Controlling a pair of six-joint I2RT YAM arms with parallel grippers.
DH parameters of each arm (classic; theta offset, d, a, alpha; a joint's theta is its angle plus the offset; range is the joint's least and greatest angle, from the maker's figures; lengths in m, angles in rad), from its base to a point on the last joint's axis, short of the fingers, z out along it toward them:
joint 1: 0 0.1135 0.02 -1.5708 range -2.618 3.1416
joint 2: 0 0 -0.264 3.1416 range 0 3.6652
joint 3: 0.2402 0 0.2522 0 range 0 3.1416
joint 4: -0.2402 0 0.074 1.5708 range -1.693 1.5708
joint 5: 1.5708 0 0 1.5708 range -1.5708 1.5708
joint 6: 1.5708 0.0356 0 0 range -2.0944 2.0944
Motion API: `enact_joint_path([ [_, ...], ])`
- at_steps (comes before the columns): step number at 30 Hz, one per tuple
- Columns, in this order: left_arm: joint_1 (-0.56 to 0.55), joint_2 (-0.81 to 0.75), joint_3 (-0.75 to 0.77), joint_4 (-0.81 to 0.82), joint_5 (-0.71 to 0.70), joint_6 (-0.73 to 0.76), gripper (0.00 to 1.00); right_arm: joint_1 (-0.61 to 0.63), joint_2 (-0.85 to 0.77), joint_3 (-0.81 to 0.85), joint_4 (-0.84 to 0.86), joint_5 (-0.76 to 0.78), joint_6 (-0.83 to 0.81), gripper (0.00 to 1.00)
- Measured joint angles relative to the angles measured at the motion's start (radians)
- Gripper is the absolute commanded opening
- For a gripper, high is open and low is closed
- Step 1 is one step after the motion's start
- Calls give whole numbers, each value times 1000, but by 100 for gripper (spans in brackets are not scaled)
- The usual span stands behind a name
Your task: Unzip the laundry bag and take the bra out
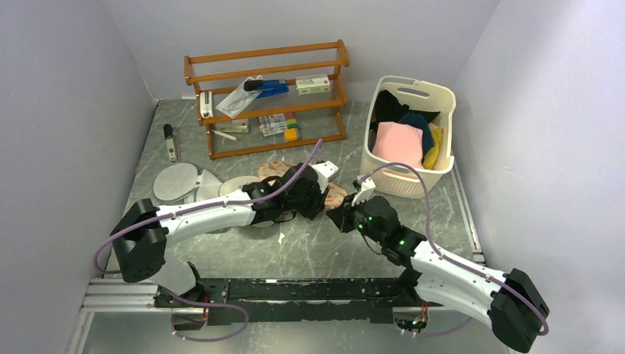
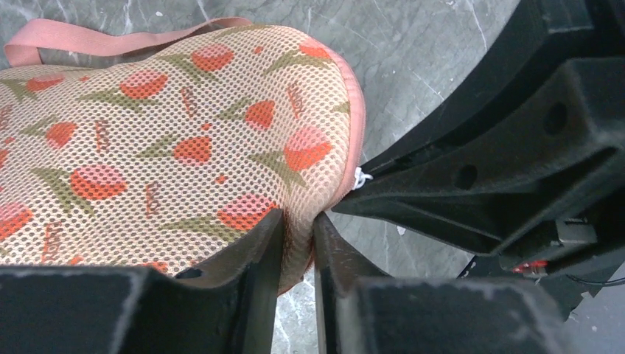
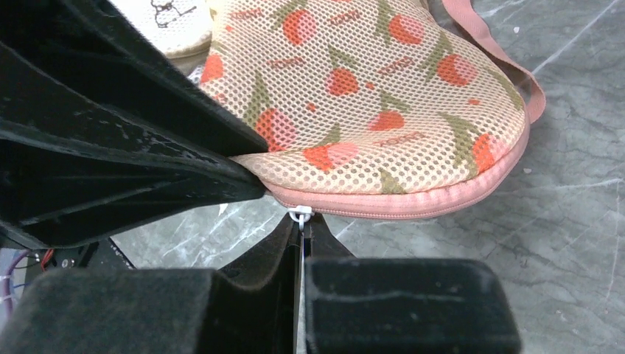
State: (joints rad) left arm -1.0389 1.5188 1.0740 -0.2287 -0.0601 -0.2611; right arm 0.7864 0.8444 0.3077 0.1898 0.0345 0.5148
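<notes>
One peach-pink printed mesh laundry bag, one orange wooden rack, one cream plastic basket. Two white-and-black robot arms; at least two round white mesh bags.

We see the bag: peach mesh dotted with fine holes, printed with orange-red flowers on olive-green leafy stems. Its trim and strap are pink, its pull white. The fingers are black. The table is grey-green marble with white veins. The arms are white with black joints and lilac cables. The shelf is orange-brown wood. The basket is cream, holding pink, black, blue and yellow clothes.
</notes>
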Motion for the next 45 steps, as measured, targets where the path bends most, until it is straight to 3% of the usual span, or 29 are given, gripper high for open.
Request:
enact_joint_path([
  [5,-2,-28,-30,18,0,-6,7,0,35,16,-10,21,11,0],
  [10,-2,-43,-58,36,-1,-12,7,1,42,25,-92,167,132,0],
  [18,-3,-86,-113,79,-1,-32,7,-5,-20,27,-204,315,166,0],
  [27,-4,-4,-51,82,4,-8,8,-14,-75,38,-263,340,135,0],
  [33,5,13,-60,74,5,-6,26,-17,-175,-10,-211,232,75,0],
  [40,9,-109,-139,40,16,-23,68,-18,-103,-13,-86,7,-31,0],
  [45,6,-205,-152,51,53,-39,79,-17,-21,9,-23,-120,-80,0],
])
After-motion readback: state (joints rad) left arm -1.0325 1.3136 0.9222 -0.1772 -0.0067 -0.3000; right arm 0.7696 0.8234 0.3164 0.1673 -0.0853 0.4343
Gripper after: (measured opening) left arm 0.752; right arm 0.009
